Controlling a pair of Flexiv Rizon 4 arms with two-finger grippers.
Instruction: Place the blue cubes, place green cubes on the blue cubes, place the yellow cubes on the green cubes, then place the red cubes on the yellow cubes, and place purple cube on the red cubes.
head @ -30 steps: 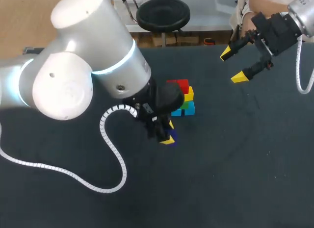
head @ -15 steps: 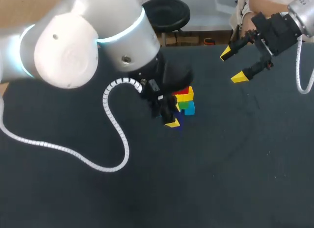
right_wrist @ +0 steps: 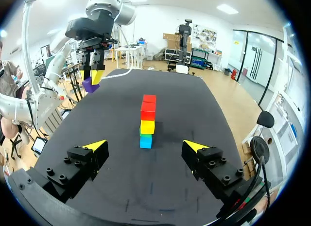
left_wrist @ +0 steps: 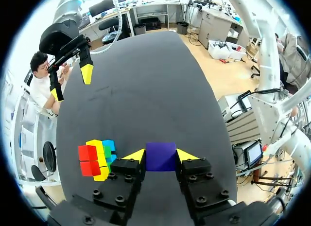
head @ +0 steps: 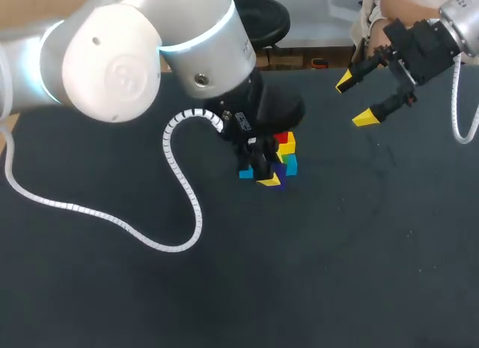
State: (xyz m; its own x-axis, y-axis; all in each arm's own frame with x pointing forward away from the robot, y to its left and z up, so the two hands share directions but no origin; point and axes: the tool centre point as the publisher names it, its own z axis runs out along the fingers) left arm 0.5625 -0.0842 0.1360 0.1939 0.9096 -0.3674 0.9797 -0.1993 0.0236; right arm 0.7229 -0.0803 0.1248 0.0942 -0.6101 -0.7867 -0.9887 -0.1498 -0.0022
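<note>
A stepped stack of cubes stands mid-table, red on top, then yellow, green and blue at the base. A blue cube end shows beside my left fingers. My left gripper hangs just in front of the stack, shut on the purple cube, which sits between its yellow tips. In the left wrist view the stack lies close beside the gripper. My right gripper stands open and empty at the far right of the table, well away from the stack.
The dark table holds nothing else that shows. My left arm's white cable loops over the table's left half. The left arm's bulk hides the area behind the stack.
My left arm has lifted the purple cube a little higher beside the stack. The right arm has not moved.
</note>
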